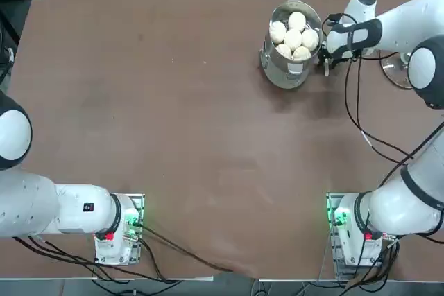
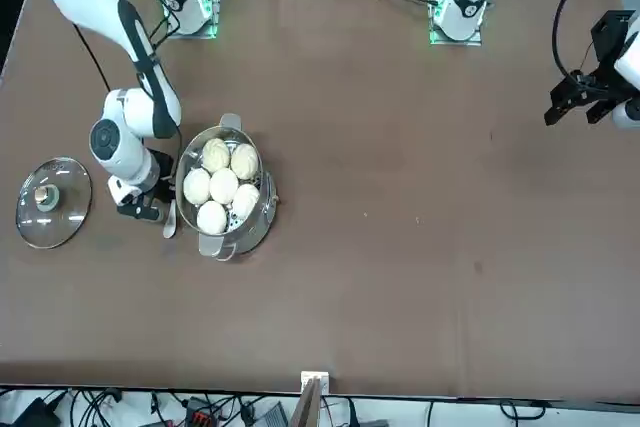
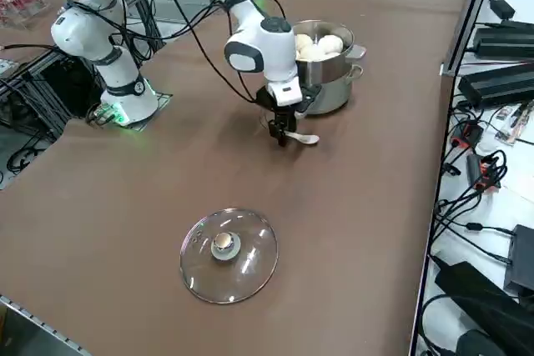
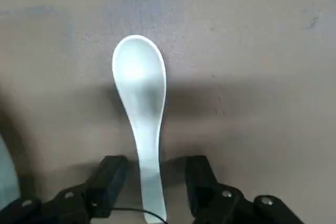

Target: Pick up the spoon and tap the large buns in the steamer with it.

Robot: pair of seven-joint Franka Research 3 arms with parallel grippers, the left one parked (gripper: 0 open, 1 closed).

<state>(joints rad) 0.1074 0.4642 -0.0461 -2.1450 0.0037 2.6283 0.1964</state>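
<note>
Spoon [image 4: 140, 129]: small and white, lying flat on the brown counter [image 1: 173, 136] just beside the steamer, bowl side up.
Steamer [image 1: 286, 67]: shiny metal pot, lid off, so the buns can be reached from above.
Large buns [image 1: 293, 37]: 6 round white buns packed close together inside the steamer.
Right gripper [image 4: 153, 183]: low over the spoon, close beside the steamer. Its 2 fingers [image 4: 107, 179] stand apart, 1 on each side of the spoon's handle, with a small gap on both sides. They are not squeezing the handle yet.
Why it sits so: the fingers line up across the thin handle, so it looks ready to pinch there and leave the bowl end free for tapping.
Glass lid [image 3: 229, 253]: lies flat on the counter, well apart from the steamer, out of the way.
Step now: getting hold of the spoon, I think. No bun is tapped yet.
Watch out: the handle is smooth and thin, so it could slip or tip when pinched.
</note>
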